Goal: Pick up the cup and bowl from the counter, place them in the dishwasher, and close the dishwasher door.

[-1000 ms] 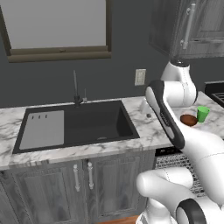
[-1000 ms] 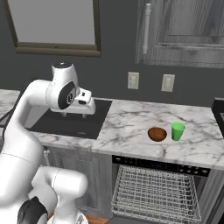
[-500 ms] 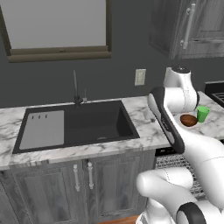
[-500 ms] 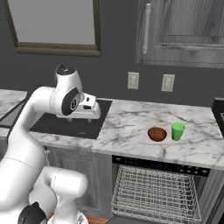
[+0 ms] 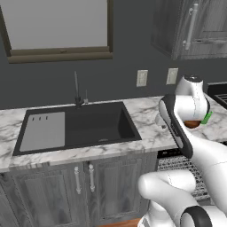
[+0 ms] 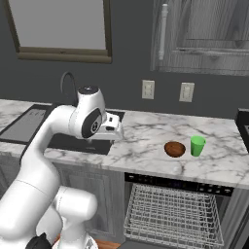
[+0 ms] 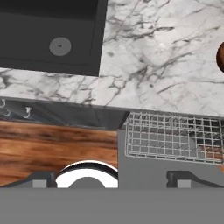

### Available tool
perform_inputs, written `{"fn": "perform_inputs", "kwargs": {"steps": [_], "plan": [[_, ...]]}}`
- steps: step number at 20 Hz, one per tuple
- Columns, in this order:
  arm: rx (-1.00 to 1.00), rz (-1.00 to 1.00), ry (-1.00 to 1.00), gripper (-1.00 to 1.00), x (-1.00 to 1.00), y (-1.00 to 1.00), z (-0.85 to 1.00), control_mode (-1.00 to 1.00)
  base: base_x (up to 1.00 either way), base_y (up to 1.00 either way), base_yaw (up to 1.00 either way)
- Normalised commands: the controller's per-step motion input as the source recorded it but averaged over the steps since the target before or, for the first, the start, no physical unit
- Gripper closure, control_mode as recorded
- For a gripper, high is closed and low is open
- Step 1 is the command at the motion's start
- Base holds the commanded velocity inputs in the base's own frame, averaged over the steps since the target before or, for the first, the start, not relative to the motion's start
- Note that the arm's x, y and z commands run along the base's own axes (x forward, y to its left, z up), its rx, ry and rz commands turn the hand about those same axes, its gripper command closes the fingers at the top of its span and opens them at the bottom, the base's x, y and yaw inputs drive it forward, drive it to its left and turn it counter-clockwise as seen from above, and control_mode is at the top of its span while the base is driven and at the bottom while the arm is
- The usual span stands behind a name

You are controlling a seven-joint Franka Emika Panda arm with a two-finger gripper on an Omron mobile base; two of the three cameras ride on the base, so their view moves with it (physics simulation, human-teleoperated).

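Working left to right from the black sink basin (image 6: pixel 58 138), I have swung the white arm rightward over the last second, so the fingers (image 6: pixel 115 129) now hang above the white grey-veined marble desk (image 6: pixel 146 146) just past the sink's edge instead of over the basin. They carry nothing; whether they are spread or together I cannot tell. Further right, the small round reddish-brown bowl (image 6: pixel 174 149) and the small bright green cup (image 6: pixel 197 146) sit side by side on the desk, well apart from the hand. Below them the dishwasher's white wire rack (image 6: pixel 175 216) stands pulled out. I judge this the approach to the first pick, nothing loaded yet.
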Motion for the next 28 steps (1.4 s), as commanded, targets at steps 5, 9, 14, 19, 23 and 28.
{"fn": "perform_inputs", "kwargs": {"steps": [5,9,14,19,23,28], "plan": [[0.00,0.00,0.00,-1.00,0.01,-0.38,-0.20,-1.00,0.00,0.00,0.00],[0.00,0.00,0.00,-1.00,0.07,-0.35,-0.15,-1.00,0.00,0.00,0.00],[0.00,0.00,0.00,-1.00,0.07,-0.34,-0.03,-1.00,0.00,0.00,0.00],[0.00,0.00,0.00,-1.00,0.18,-0.34,0.00,-1.00,0.00,0.00,0.00],[0.00,0.00,0.00,-1.00,0.27,-0.33,-0.04,-1.00,0.00,0.00,0.00],[0.00,0.00,0.00,-1.00,0.29,-0.33,-0.08,-1.00,0.00,0.00,0.00]]}}
